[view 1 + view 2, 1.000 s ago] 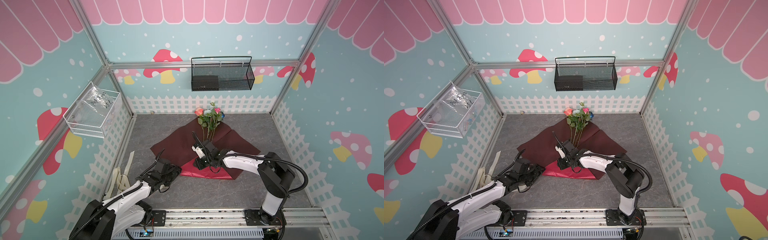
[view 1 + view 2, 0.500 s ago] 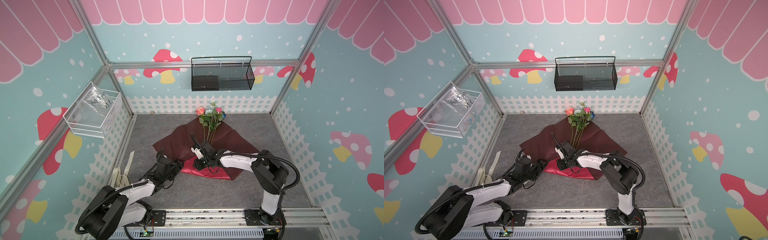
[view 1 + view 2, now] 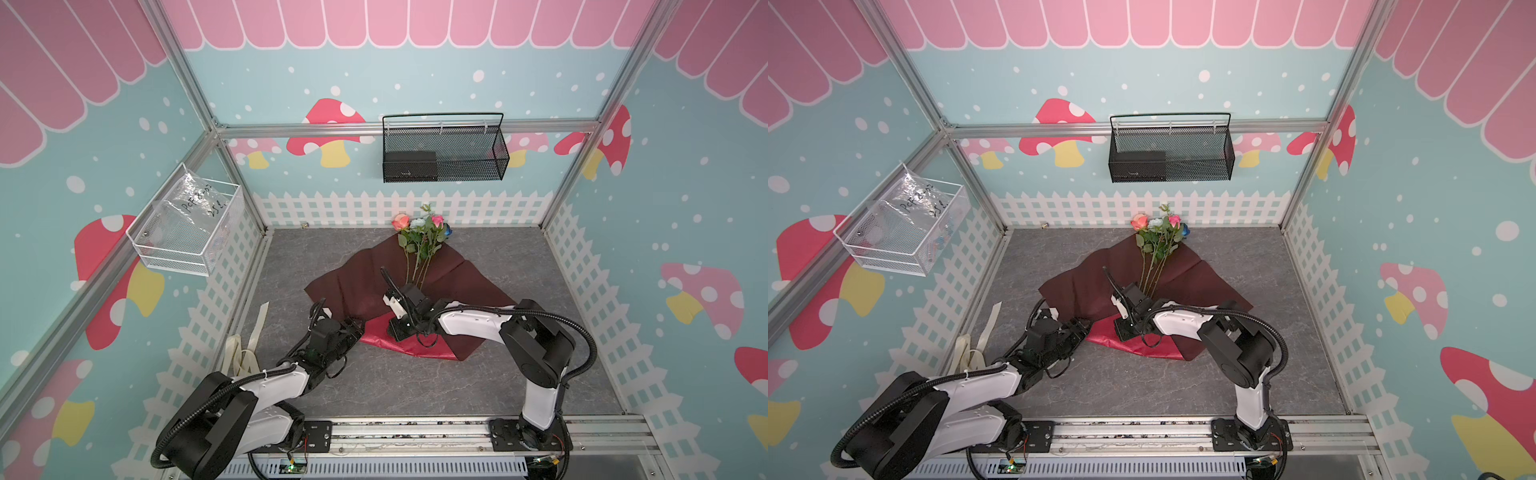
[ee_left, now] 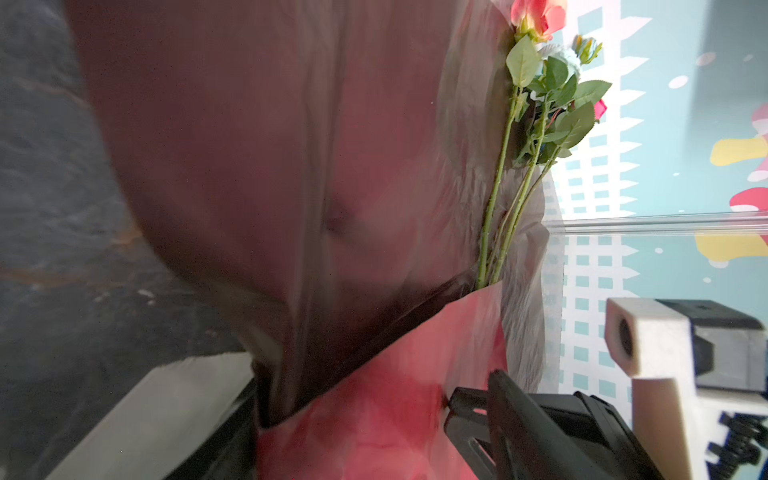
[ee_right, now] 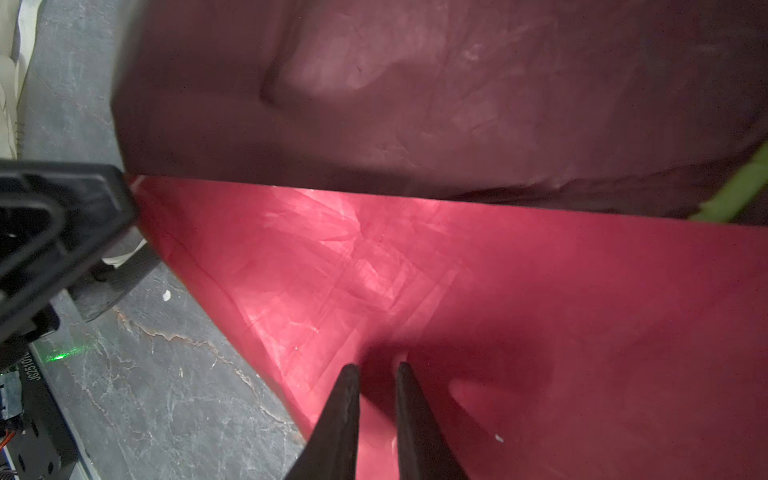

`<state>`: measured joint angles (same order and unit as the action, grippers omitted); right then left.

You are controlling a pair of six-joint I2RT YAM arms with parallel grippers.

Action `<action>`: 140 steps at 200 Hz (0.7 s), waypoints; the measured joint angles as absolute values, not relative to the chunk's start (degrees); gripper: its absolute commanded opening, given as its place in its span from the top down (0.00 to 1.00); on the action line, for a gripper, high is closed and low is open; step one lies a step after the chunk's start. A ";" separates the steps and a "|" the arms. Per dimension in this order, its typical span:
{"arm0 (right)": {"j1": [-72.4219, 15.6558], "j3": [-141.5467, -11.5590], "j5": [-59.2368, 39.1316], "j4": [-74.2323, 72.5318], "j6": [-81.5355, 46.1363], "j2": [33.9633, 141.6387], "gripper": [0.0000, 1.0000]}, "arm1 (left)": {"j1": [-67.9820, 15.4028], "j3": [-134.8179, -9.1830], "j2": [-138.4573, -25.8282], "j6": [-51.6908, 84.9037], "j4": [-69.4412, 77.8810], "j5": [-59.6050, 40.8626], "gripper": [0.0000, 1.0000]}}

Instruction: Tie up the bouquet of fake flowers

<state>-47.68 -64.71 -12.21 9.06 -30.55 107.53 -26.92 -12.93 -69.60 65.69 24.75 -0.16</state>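
Toward the rear edge of the table, at its middle, the bouquet of fake flowers lay flat with its heads close to the back wall: a salmon-orange rose, a pale blue-white cluster, a pink rose and a deep blue rose. Its green stems ran toward the front edge across the wrapping paper, which spread wide over the table's centre with its dull maroon side up. Nearer the front, a bright red flap of that paper was folded over, and in the left wrist view the stems slipped out of sight behind its edge. The right gripper pointed down onto the flap. Its fingertips stood almost together with only a thin slit between them, and whether they pinched any paper could not be told. The left gripper sat low at the flap's left corner, jaws spread wide and clamping nothing, with the paper's edge right in front of them. A cream ribbon lay bunched along the table's left edge, well apart from the paper. A black mesh basket hung on the back wall and a white wire basket on the left wall.
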 measured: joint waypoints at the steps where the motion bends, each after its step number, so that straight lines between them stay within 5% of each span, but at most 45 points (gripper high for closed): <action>1: -47.68 -64.71 -12.19 9.04 -30.55 107.53 0.80 | -26.92 -12.95 -69.60 65.67 24.75 -0.12 0.27; 81: -47.40 -64.71 -11.33 9.02 -30.94 107.53 0.81 | -19.64 -14.48 -70.57 61.65 26.09 0.58 0.26; 140: -47.24 -66.76 -12.38 8.80 -30.87 107.53 0.81 | -12.95 -15.42 -87.07 59.59 40.16 -9.93 0.52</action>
